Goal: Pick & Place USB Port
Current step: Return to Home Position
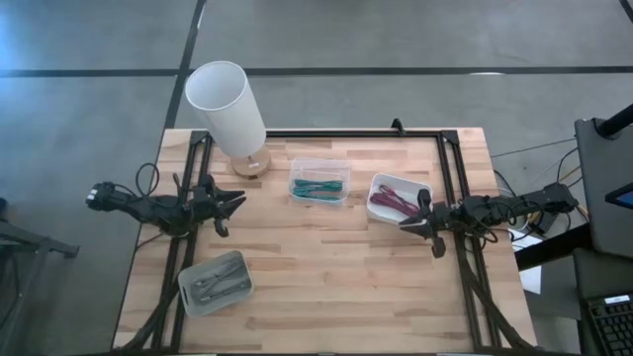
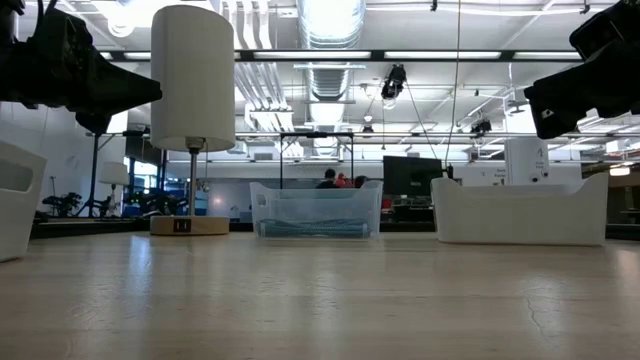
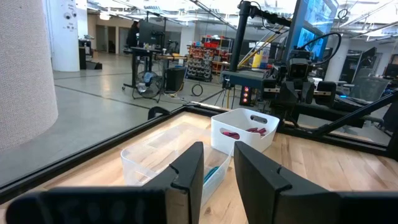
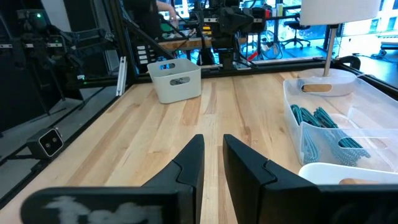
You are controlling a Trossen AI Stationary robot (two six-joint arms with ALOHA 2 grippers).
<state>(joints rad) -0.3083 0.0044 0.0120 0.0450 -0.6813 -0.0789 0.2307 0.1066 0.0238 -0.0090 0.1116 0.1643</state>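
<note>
**A:** What could trip things up from here?

**B:** Start at the left. The left claw [image 1: 240,202] hangs above the table [image 1: 326,287] near its left edge, fingers a little apart and holding nothing. The grey bin [image 4: 177,90] sits by the near left corner. The lamp [image 1: 226,104] stands by the far edge, close to that arm. If the arm swings wide on its way home, I think it could clip the shade, and the lamp looks top-heavy on its small base.

**A:** And the cables?

**B:** The teal USB cables [image 1: 318,187] lie in the transparent bin [image 2: 315,187], mid-table toward the far edge. The pink USB cables [image 1: 394,202] lie in the white bin [image 2: 520,210], just to its right. I see none on the bare wood, so the sorting looks done.

**A:** The right side, then?

**B:** That is the tight spot. The right claw [image 1: 404,224] hovers just beside the white bin, on the side facing the table's right edge. Its fingers are narrowly apart and empty. If it dips or turns as it pulls back, it could nudge that light bin askew or catch a cable loop and drag it over the rim.
</note>
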